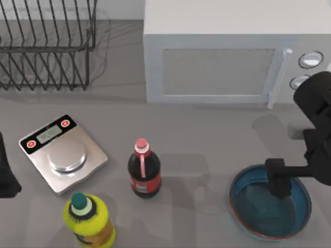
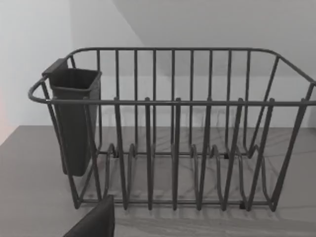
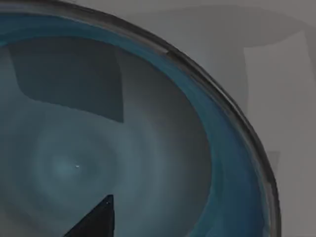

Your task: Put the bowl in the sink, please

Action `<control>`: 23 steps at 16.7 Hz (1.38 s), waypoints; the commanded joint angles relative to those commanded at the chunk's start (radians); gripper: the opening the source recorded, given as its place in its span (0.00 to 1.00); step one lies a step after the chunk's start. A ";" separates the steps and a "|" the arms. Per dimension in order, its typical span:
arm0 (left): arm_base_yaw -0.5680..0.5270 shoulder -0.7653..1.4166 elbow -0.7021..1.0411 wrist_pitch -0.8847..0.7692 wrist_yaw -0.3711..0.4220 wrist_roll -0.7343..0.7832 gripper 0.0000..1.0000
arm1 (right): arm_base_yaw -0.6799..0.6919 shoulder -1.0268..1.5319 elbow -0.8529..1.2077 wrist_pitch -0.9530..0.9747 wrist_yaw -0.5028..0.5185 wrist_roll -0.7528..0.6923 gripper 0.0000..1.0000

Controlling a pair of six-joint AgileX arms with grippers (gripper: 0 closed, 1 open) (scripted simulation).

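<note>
The bowl (image 1: 258, 214), wide and shallow with a teal-blue inside and a thin reddish-brown rim, sits on the table at the front right. My right gripper (image 1: 282, 185) hangs open just over its far inner side and holds nothing. In the right wrist view the bowl's inside (image 3: 148, 148) is very close, with one dark fingertip (image 3: 98, 219) over it and the rim (image 3: 237, 113) curving past. My left gripper (image 1: 6, 178) is parked, open, at the table's left edge. The sink is out of view.
A wire dish rack (image 1: 46, 41) stands at the back left, and the left wrist view faces the same rack (image 2: 173, 133). A white microwave (image 1: 222, 57) fills the back right. A steel kitchen scale (image 1: 63, 154), a red-capped cola bottle (image 1: 144, 170) and a yellow bottle (image 1: 89, 219) stand front left.
</note>
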 joint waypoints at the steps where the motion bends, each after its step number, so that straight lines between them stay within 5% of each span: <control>1: 0.000 0.000 0.000 0.000 0.000 0.000 1.00 | 0.001 0.015 -0.027 0.040 0.000 0.001 1.00; 7: 0.000 0.000 0.000 0.000 0.000 0.000 1.00 | 0.003 0.037 -0.070 0.098 0.000 0.003 1.00; 20: 0.000 0.000 0.000 0.000 0.000 0.000 1.00 | 0.003 0.037 -0.070 0.098 0.000 0.003 0.02; 23: 0.000 0.000 0.000 0.000 0.000 0.000 1.00 | 0.003 0.037 -0.070 0.098 0.000 0.003 0.00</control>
